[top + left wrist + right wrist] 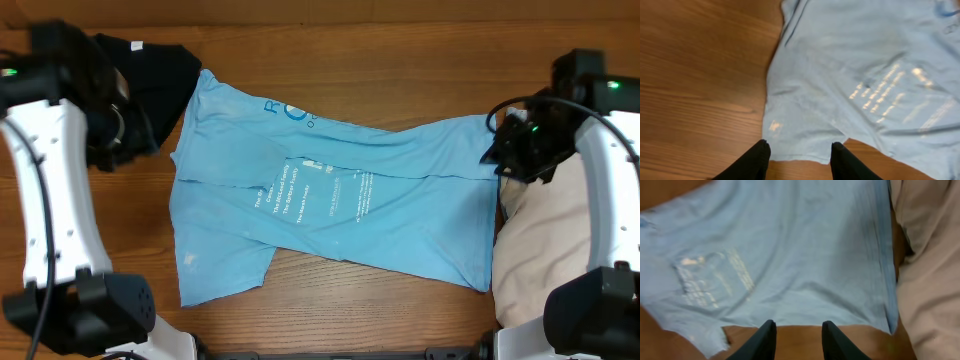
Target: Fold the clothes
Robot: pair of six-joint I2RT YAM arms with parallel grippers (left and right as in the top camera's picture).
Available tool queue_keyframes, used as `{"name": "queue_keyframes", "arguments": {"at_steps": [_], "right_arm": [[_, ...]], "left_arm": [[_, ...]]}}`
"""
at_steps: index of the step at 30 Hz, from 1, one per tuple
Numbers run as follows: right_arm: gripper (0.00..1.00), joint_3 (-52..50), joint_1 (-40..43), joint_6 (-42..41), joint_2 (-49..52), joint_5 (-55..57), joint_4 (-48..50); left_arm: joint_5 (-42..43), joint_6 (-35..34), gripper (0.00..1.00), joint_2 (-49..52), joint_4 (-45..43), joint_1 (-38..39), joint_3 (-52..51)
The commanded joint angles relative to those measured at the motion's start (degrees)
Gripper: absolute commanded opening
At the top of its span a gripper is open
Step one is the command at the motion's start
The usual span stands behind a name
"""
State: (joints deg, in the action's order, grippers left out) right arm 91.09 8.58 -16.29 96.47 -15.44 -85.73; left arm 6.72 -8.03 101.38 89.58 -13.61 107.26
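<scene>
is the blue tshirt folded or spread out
Partly folded: the blue T-shirt lies wide across the table, with one layer's edge overlapping across its middle.

The T-shirt (330, 190) lies spread across the middle of the bench (400, 60). A second garment (160, 70) sits in the far left corner, touching the T-shirt's far left corner. The shorts (540, 250) lie at the right end, just beside the T-shirt's right edge. The left fingers (752, 162) hang over the T-shirt's left edge, and the right fingers (762, 340) over its right edge.
</scene>
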Motion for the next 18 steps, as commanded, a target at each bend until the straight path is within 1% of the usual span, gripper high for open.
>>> {"name": "queue_keyframes", "arguments": {"at_steps": [1,3,6,10,13,16,18], "right_arm": [[0.37,-8.61,-0.7,-3.67,0.94,4.13,1.42],[0.43,-14.82,-0.44,-5.03,0.94,4.17,4.0],[0.43,-24.5,0.63,-6.51,0.94,3.17,8.22],[0.44,-33.51,3.21,-7.72,0.94,3.17,12.48],[0.44,-37.13,6.82,-7.78,0.94,3.37,14.25],[0.44,-38.12,11.17,-7.76,0.94,5.46,14.56],[0.44,-38.42,13.16,-7.76,0.94,4.87,14.82]], "left_arm": [[0.39,-1.42,0.45,-0.22,-4.04,0.02,-10.69],[0.35,-1.38,0.45,-0.22,-6.08,0.02,-15.89],[0.13,-0.55,0.43,-0.22,-7.41,-0.66,-22.14],[2.21,-0.52,0.43,-0.22,-10.43,-2.01,-27.45],[3.58,0.76,0.43,-0.22,-12.76,-2.67,-30.47],[3.85,1.55,0.44,-0.22,-14.82,-2.43,-33.48],[3.89,1.57,0.45,-0.22,-16.39,-2.4,-35.52]]}}
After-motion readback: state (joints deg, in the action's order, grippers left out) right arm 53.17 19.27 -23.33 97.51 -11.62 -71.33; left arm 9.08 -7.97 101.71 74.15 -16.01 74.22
